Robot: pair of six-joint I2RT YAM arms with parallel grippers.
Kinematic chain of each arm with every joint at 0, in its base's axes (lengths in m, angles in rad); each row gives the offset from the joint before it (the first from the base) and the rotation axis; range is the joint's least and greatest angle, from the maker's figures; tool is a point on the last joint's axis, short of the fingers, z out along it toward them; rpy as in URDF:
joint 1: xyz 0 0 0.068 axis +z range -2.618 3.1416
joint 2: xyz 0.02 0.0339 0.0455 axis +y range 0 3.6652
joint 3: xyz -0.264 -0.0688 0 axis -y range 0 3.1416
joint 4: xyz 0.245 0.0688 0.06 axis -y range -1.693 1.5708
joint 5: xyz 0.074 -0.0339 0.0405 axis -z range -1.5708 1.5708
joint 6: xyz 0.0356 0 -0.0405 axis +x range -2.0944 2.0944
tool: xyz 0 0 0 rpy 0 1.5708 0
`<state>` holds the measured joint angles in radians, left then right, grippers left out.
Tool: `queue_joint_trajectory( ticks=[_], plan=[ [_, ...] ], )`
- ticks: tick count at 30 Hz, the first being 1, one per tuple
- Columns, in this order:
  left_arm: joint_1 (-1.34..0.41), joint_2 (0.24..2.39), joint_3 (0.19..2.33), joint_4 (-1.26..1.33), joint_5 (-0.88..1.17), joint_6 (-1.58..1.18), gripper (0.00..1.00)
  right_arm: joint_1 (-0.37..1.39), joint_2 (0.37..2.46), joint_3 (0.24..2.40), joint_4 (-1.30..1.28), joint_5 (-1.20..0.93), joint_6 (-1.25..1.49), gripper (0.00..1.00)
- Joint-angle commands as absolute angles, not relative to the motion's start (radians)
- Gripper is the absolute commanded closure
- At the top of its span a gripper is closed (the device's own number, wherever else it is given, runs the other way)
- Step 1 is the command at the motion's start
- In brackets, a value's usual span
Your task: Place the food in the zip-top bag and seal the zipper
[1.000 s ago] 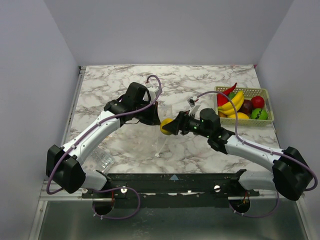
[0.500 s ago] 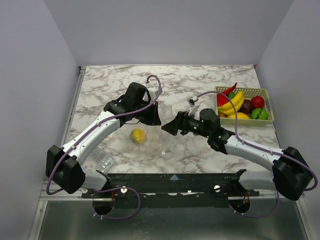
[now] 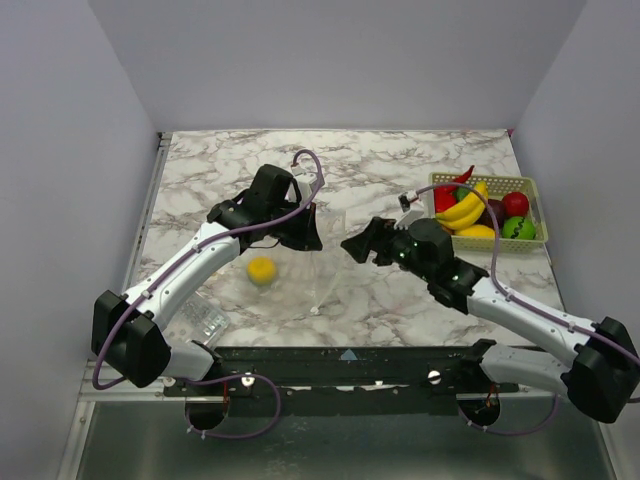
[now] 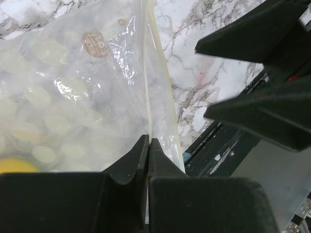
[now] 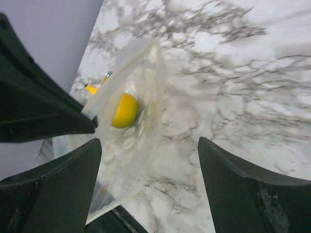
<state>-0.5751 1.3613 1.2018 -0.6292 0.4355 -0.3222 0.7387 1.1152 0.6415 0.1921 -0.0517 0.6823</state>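
The clear zip-top bag (image 3: 305, 285) lies in the middle of the table. My left gripper (image 3: 306, 232) is shut on the bag's pale zipper strip (image 4: 147, 73), pinching it at the fingertips (image 4: 148, 143). A yellow toy fruit (image 3: 262, 270) sits inside the bag, and shows in the right wrist view (image 5: 125, 110) and at the left wrist view's edge (image 4: 14, 166). My right gripper (image 3: 357, 245) is open and empty, just right of the bag's mouth, its fingers (image 5: 73, 179) spread wide over the bag (image 5: 131, 160).
A pale green basket (image 3: 535, 205) at the right holds bananas, a red pepper, and red, green and dark fruits. A small crinkly clear packet (image 3: 205, 320) lies near the left arm. The right gripper's black fingers (image 4: 262, 34) fill the left wrist view's right side.
The right gripper let go of the yellow fruit, which dropped into the bag and rolled left. The right gripper has opened and drawn back to the right. The left gripper has held still.
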Motion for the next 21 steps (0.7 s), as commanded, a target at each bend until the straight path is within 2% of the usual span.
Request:
queue_joint_trajectory(
  ticks=[1,4,11,17,21],
  plan=[
    [-0.570,1.333,1.192,-0.615,0.462,-0.321,1.00,0.725,1.057,0.721,-0.055,0.259,0.653,0.17],
    [-0.570,1.333,1.192,-0.614,0.466,-0.323,1.00,0.636,1.055,0.768,-0.188,0.349,0.660,0.18],
    [-0.570,1.328,1.195,-0.615,0.469,-0.324,1.00,0.212,1.039,0.832,-0.359,0.454,0.754,0.20],
    [-0.570,1.320,1.191,-0.610,0.482,-0.327,1.00,0.049,1.162,0.943,-0.397,0.641,0.710,0.20],
    [-0.570,1.318,1.190,-0.607,0.496,-0.331,1.00,-0.061,1.278,1.015,-0.379,0.634,0.628,0.20]
  ],
)
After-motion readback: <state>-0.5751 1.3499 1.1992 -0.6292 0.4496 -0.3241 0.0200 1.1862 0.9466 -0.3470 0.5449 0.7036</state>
